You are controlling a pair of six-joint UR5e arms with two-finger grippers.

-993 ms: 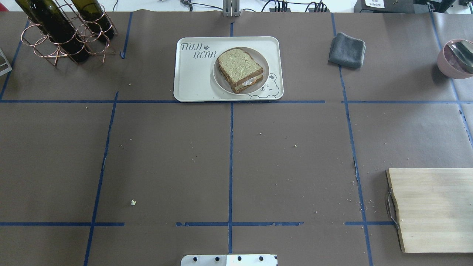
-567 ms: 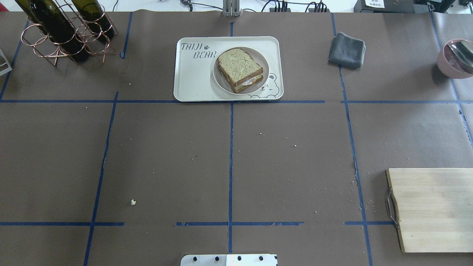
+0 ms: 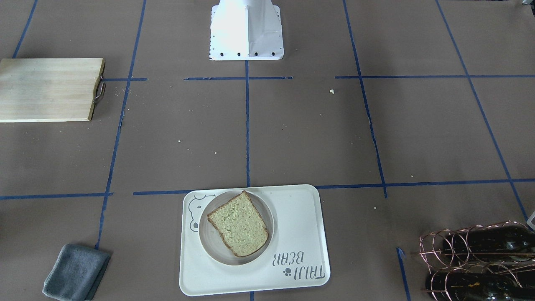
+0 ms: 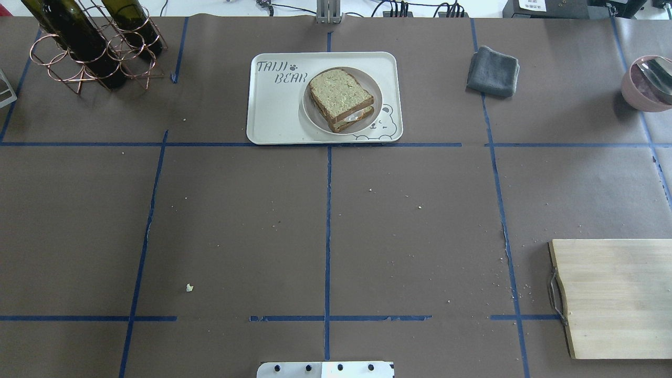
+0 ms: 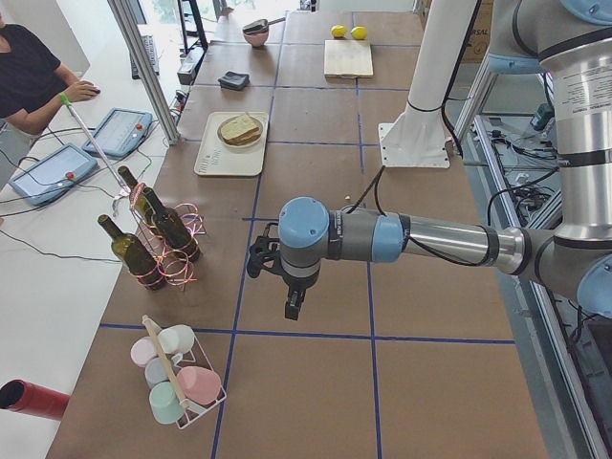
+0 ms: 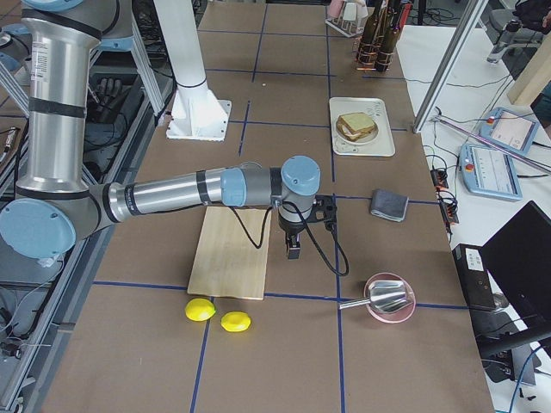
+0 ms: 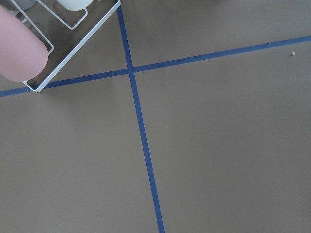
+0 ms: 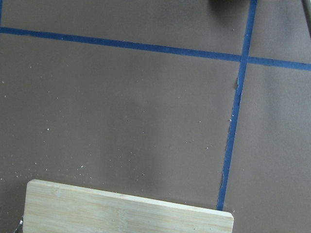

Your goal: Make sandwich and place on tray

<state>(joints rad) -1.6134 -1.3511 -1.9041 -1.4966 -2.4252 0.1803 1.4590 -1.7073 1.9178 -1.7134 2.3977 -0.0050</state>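
Note:
The sandwich [image 4: 341,98], two tan slices with dark crust and a bit of white egg [image 4: 358,115] between them, lies on a small round grey plate [image 4: 311,114] on the cream tray [image 4: 273,115] at the table's far middle. It also shows in the front-facing view [image 3: 238,223] on the tray [image 3: 301,217]. My left gripper [image 5: 294,308] hangs over bare table, far from the tray, seen only in the exterior left view. My right gripper [image 6: 294,249] hangs beside the cutting board, seen in the exterior right view. I cannot tell whether either is open or shut.
A wooden cutting board [image 4: 614,296] lies at the near right. A grey cloth [image 4: 493,71] and a pink bowl [image 4: 648,84] are at the far right. A copper wine rack [image 4: 89,44] stands at the far left. A cup rack [image 5: 177,378] and two lemons [image 6: 217,316] sit at the table's ends.

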